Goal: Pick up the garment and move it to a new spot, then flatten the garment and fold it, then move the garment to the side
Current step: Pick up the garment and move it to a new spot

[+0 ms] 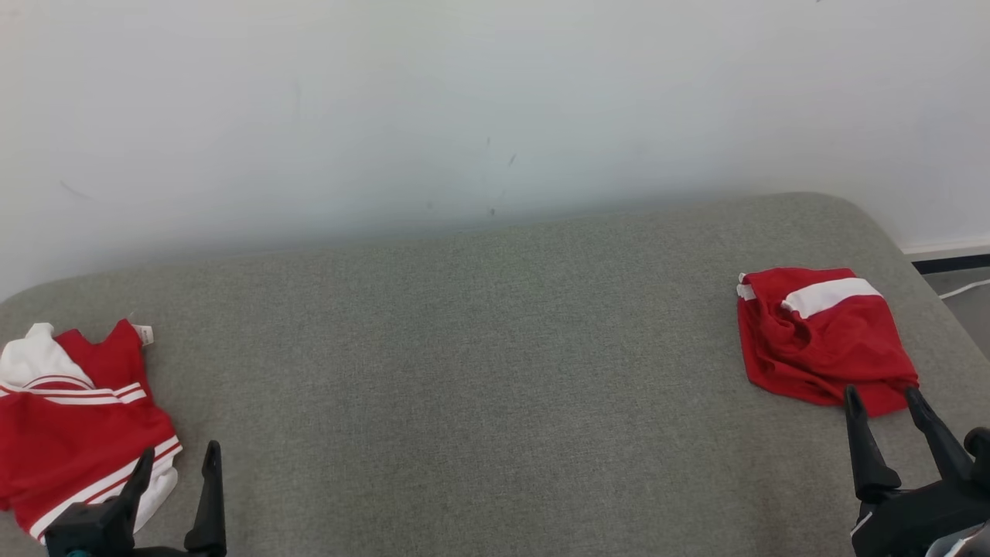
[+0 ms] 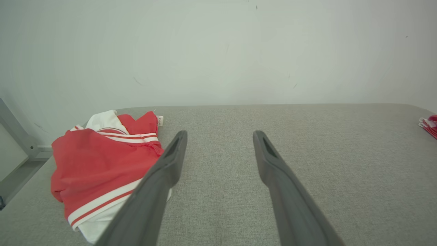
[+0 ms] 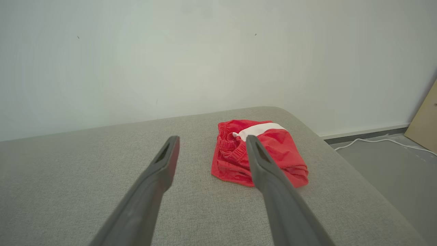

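Both claws wait at the near edge of the grey cushioned surface (image 1: 479,371), jaws spread wide and holding nothing: the left gripper (image 1: 178,455) by the near left corner, the right gripper (image 1: 882,396) by the right edge. Just beside the left fingers lies the red-and-white top (image 1: 77,425) — crumpled, with striped white trim, a white panel and a small tag at its far end. It looks light, thin and limp, so it should sag and bunch when lifted. The shoulders or hem corners seem the best holds. Farther off, at the right edge, the red shorts (image 1: 820,340) lie compactly folded with a white band showing — probably finished. Behind everything stands a pale wall (image 1: 464,100).
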